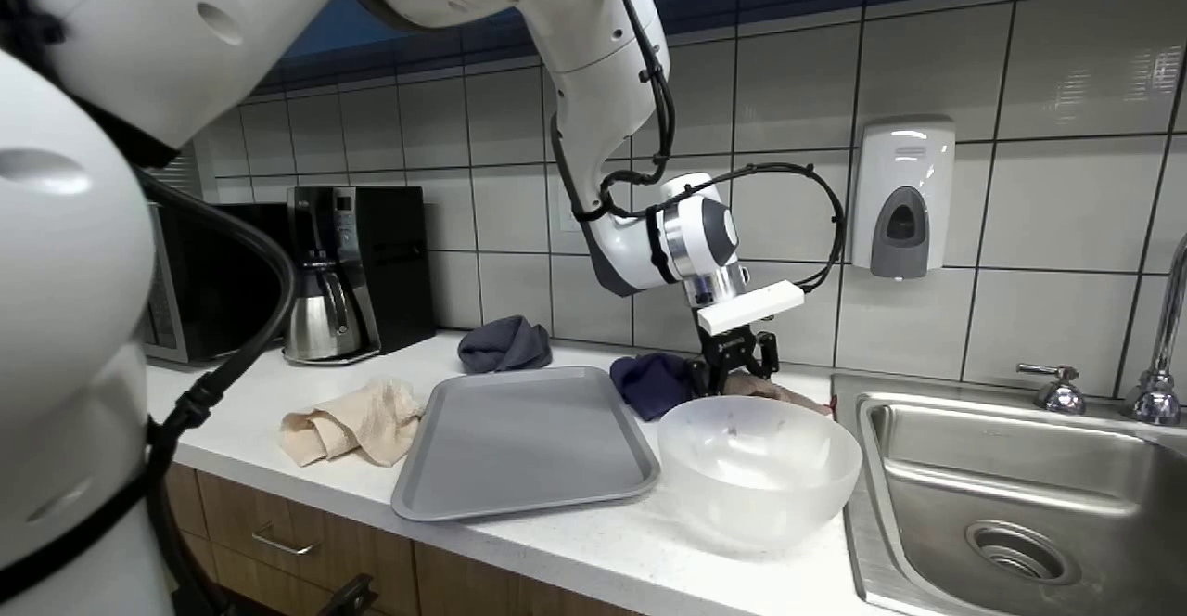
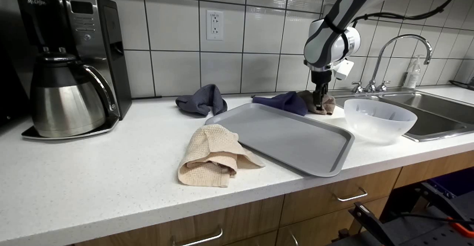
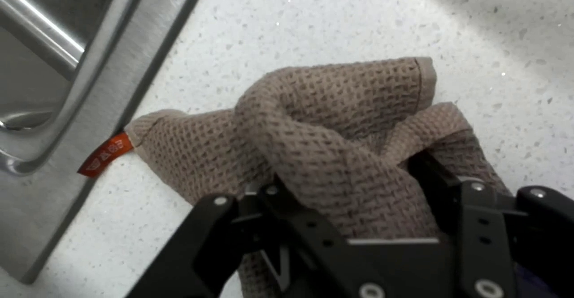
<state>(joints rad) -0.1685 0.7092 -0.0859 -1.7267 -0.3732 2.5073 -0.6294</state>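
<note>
A brown woven cloth (image 3: pixel 314 154) lies crumpled on the white counter; its red tag (image 3: pixel 105 154) reaches to the sink's rim. It shows in both exterior views (image 1: pixel 779 391) (image 2: pixel 328 104). My gripper (image 3: pixel 350 174) points down into the cloth with its fingers spread apart, one on each side of a raised fold. The fingertips are hidden in the cloth. The gripper also shows in both exterior views (image 1: pixel 737 377) (image 2: pixel 319 103). A navy cloth (image 1: pixel 652 382) lies right beside the brown one, and it also shows in an exterior view (image 2: pixel 287 101).
A grey tray (image 1: pixel 529 440) and a frosted bowl (image 1: pixel 760 477) stand in front of the gripper. A beige cloth (image 2: pixel 211 157) and a dark grey cloth (image 2: pixel 202 99) lie by the tray. A steel sink (image 1: pixel 876 495), a coffee maker (image 2: pixel 111 46) and a wall dispenser (image 1: pixel 904 198) flank the area.
</note>
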